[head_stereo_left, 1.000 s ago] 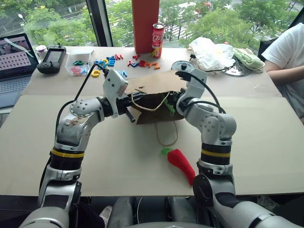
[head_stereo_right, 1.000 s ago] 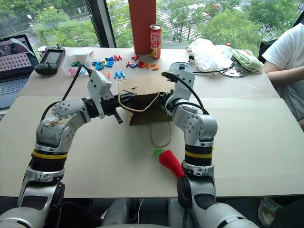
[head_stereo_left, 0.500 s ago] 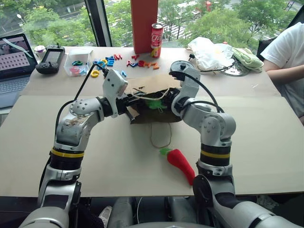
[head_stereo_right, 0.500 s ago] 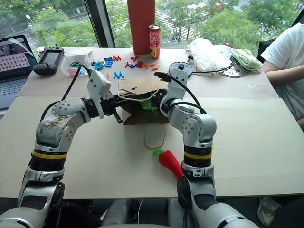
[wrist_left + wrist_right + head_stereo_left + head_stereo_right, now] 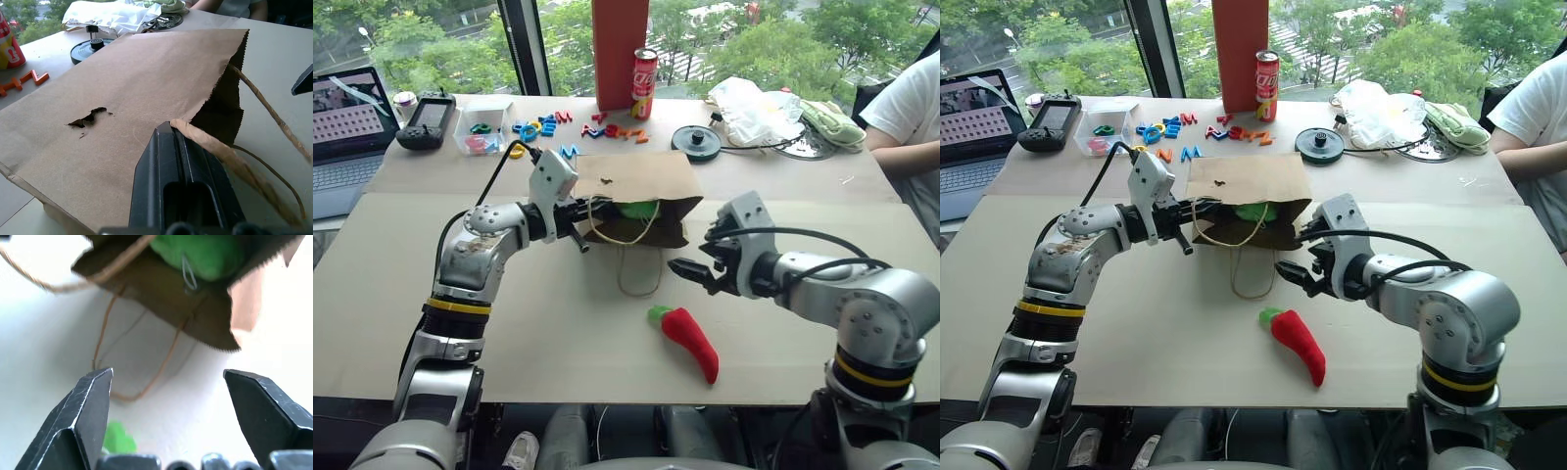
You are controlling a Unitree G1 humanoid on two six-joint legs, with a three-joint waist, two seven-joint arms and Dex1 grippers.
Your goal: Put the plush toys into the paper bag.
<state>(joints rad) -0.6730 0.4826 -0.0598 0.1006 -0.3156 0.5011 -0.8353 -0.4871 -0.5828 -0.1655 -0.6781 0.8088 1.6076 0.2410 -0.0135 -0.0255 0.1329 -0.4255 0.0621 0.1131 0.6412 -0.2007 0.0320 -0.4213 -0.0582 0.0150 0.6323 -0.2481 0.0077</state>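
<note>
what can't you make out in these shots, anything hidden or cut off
- Green plush toy: most of it hidden inside the paper bag; its markings can't be seen.
- Chili pepper toy: in the right wrist view only its green stem shows, behind a finger of the right gripper.
- Left gripper: its fingers cover part of the bag in the left wrist view.
- Person: cut off by the picture edge in the eye views.

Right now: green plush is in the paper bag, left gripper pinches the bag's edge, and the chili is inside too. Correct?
Not quite. The chili lies on the table, outside the paper bag, as the left eye view shows. The green plush is inside; the left gripper pinches the edge.
</note>
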